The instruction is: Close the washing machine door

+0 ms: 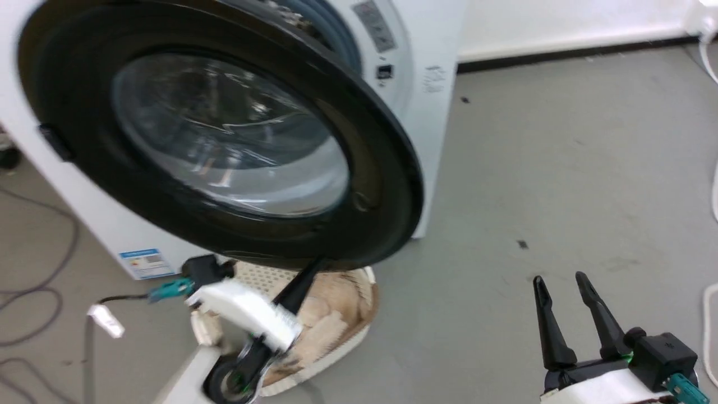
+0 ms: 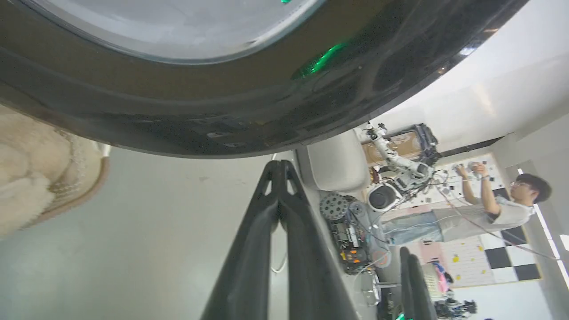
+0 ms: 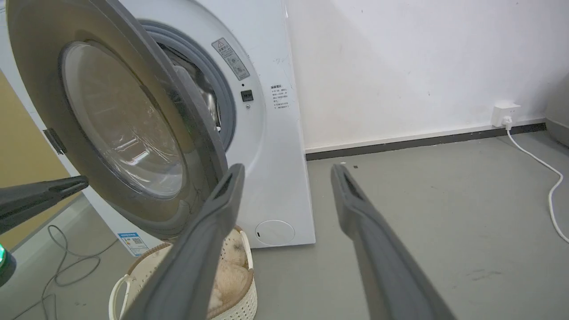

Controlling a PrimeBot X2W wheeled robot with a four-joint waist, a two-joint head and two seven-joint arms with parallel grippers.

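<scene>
The washing machine door (image 1: 387, 185), black-rimmed with a bulging clear glass window, stands swung open in front of the white washing machine (image 1: 435, 50). The grey gasket and drum mouth show behind the washing machine door (image 3: 133, 124) in the right wrist view. My left gripper (image 1: 318, 265) is shut with nothing between its fingers. Its tips (image 2: 279, 163) sit right at the underside of the door's lower rim; contact cannot be told. Down at the lower right, away from the door, my right gripper (image 1: 560, 279) is open and empty, and the right wrist view has my right gripper (image 3: 288, 170) pointing at the machine's front.
A cream perforated basket (image 1: 263, 275) with beige fluffy cloth sits on the floor under the door, beside my left wrist. Dark cables (image 1: 33, 303) lie at the left. A white cord (image 3: 533, 155) runs from a wall socket (image 3: 504, 113). A person (image 2: 489, 213) stands far behind.
</scene>
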